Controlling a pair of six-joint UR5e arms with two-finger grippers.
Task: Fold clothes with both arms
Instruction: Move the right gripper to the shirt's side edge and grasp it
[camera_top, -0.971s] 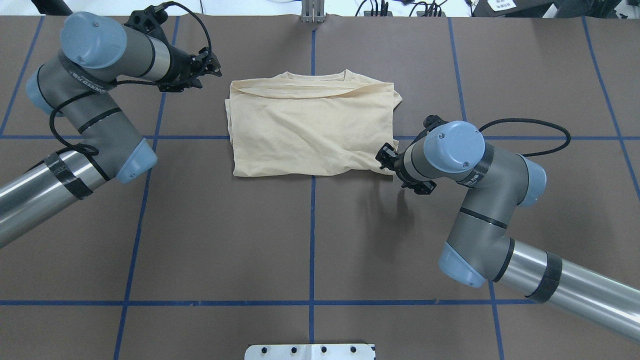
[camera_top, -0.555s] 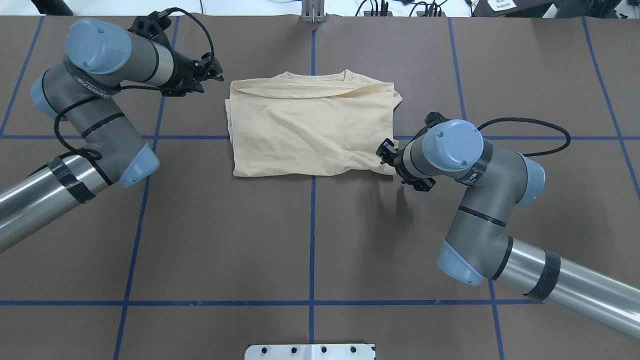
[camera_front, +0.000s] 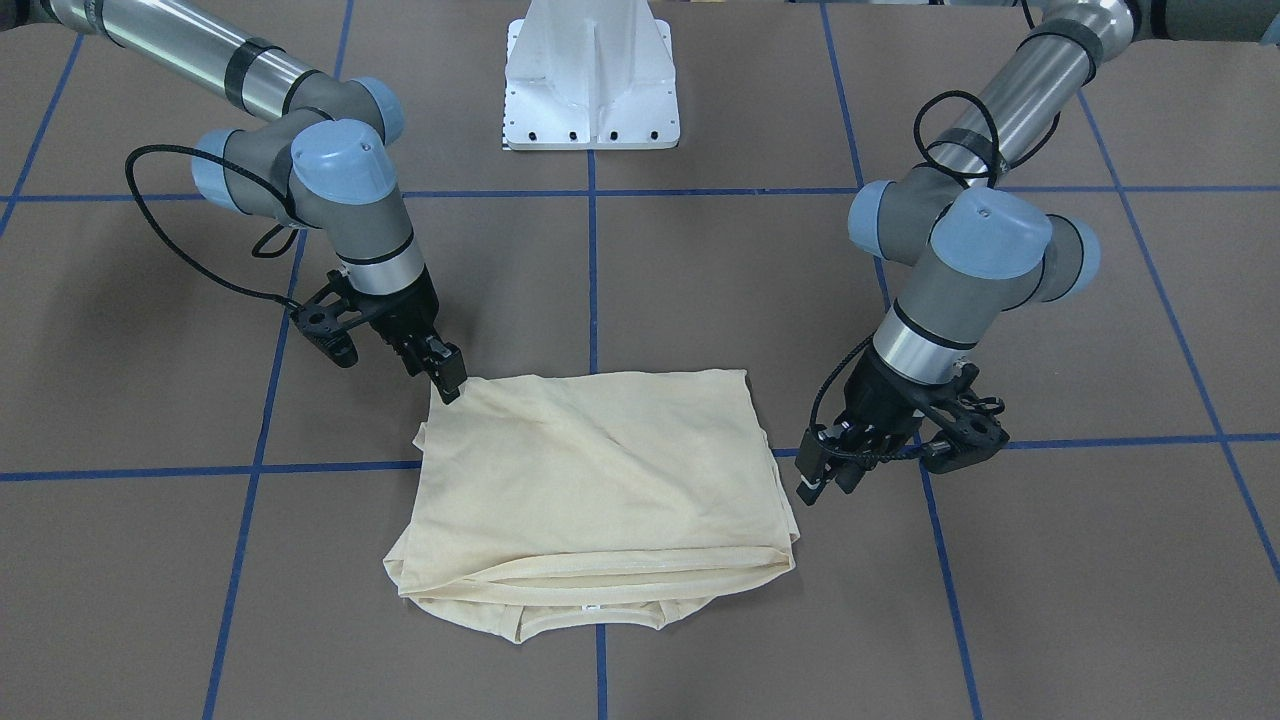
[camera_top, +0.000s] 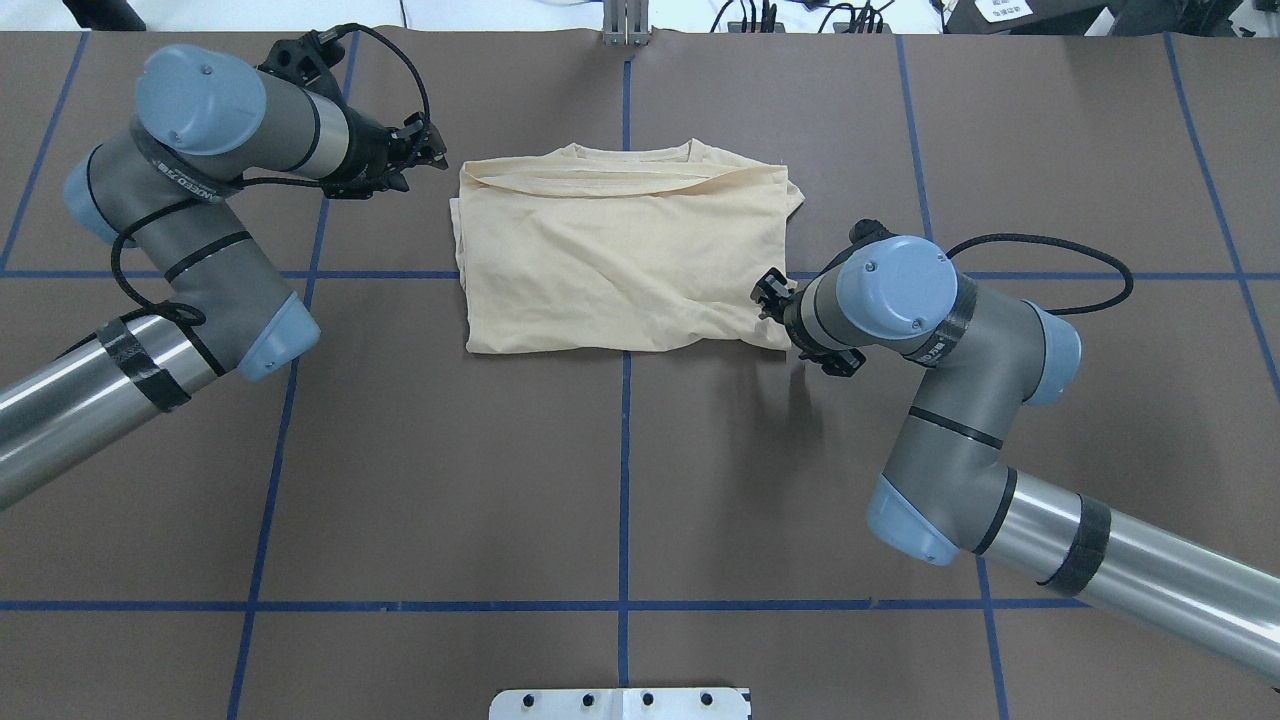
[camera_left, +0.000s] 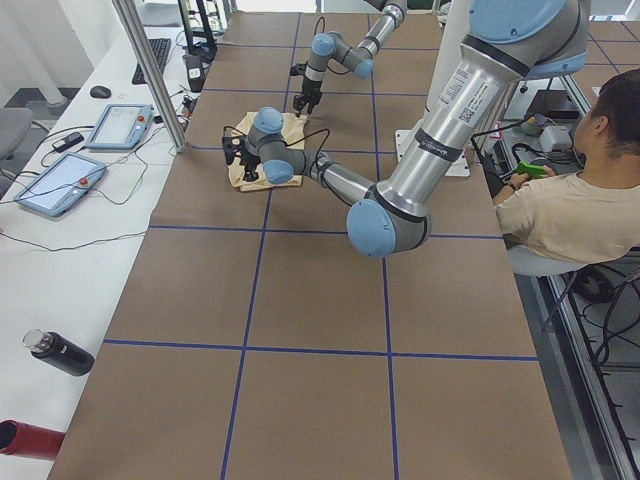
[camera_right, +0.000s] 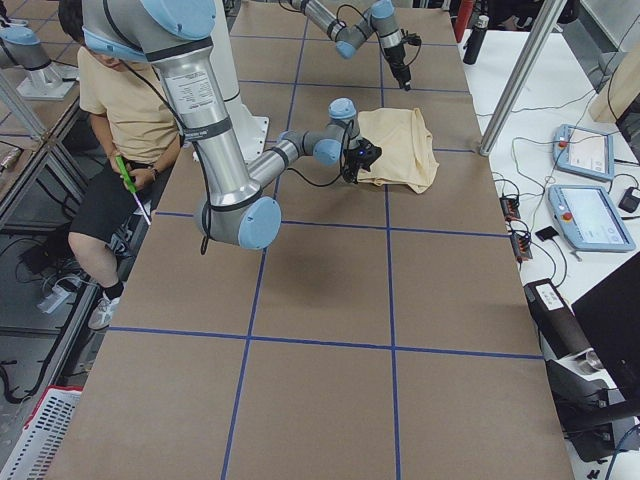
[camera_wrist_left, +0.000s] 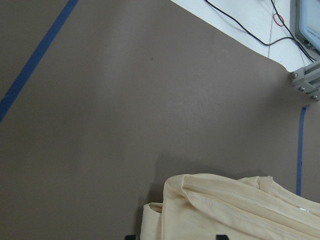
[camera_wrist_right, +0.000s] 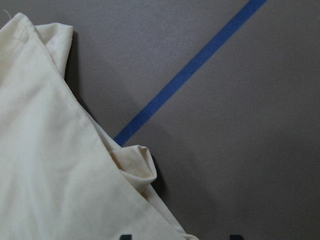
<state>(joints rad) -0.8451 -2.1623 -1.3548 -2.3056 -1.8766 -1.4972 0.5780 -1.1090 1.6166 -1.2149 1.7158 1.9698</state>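
Note:
The clothes are one pale cream shirt (camera_top: 620, 260), folded into a rectangle and lying flat on the far middle of the table, neckline at the far edge. In the front-facing view the shirt (camera_front: 600, 470) shows no print. My left gripper (camera_top: 430, 155) hovers open just off the shirt's far left corner (camera_wrist_left: 235, 210). The same gripper (camera_front: 812, 480) is raised well above the table by that edge. My right gripper (camera_top: 765, 295) is open at the near right corner (camera_wrist_right: 135, 170), its fingertips (camera_front: 452, 385) touching the cloth's edge. Neither holds anything.
Brown table cover with a blue tape grid (camera_top: 625, 450). White base pedestal (camera_front: 590, 90) at the robot's side. A metal post (camera_top: 625, 25) stands at the far edge. A seated person (camera_left: 570, 210) and a side bench with tablets (camera_left: 60, 185) lie beyond the table.
The left arm has swung slightly, bringing its gripper a bit nearer the shirt's far left corner. The right gripper has crept up onto the near right corner. The shirt has not moved.

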